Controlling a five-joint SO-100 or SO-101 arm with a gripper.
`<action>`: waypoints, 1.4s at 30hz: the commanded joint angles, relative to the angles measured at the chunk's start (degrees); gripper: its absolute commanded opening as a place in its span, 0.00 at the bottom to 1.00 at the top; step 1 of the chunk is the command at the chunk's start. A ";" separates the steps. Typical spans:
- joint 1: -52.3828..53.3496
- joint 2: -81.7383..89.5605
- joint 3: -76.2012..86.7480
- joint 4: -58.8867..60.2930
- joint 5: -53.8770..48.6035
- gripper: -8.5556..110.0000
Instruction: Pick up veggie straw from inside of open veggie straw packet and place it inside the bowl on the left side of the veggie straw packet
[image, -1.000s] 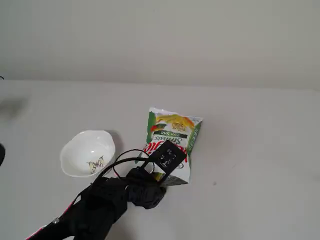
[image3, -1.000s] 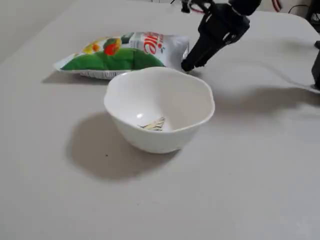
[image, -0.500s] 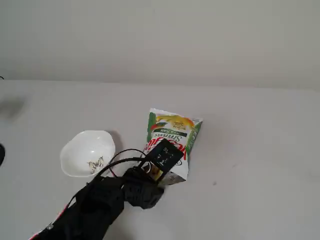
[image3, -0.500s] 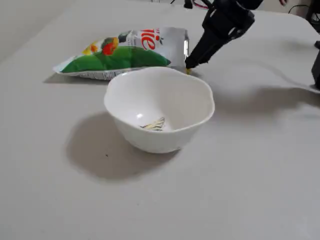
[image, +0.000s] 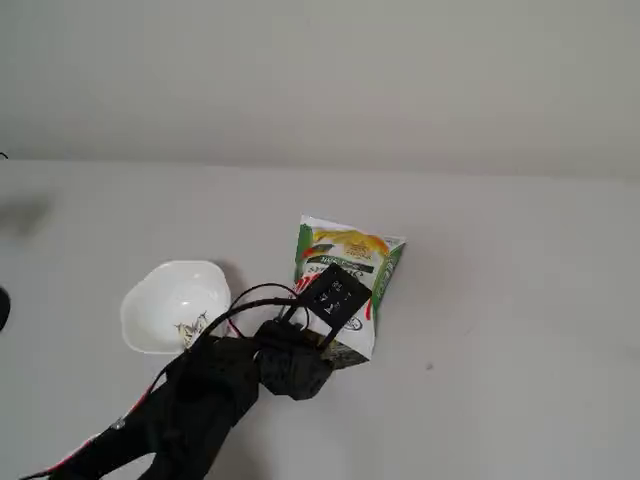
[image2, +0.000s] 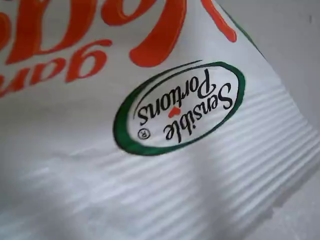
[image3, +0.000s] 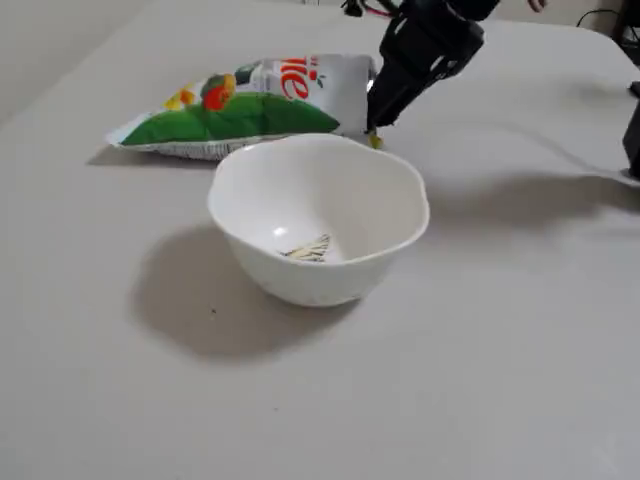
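In a fixed view, the bowl (image3: 318, 215) stands nearest on the table (image3: 120, 400), holding no straw, only its dark drawing. Just beyond lies the packet (image3: 250, 105), its open end to the right. There the gripper (image3: 373, 128) reaches down, closed on the yellow straw (image3: 375, 138) at the mouth.

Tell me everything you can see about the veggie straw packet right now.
The veggie straw packet lies flat on the table, right of the bowl in a fixed view. It is a white, slightly crinkled bag with green side edges, red lettering, a yellow-orange picture at its far end and a green-ringed "Sensible Portions" oval. The tool reaches down at its near, open end.
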 joint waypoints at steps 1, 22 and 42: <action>0.97 -1.23 -5.36 -2.11 -0.70 0.21; 0.26 0.18 -6.68 13.71 -4.04 0.07; -37.35 27.51 -18.19 62.93 8.09 0.07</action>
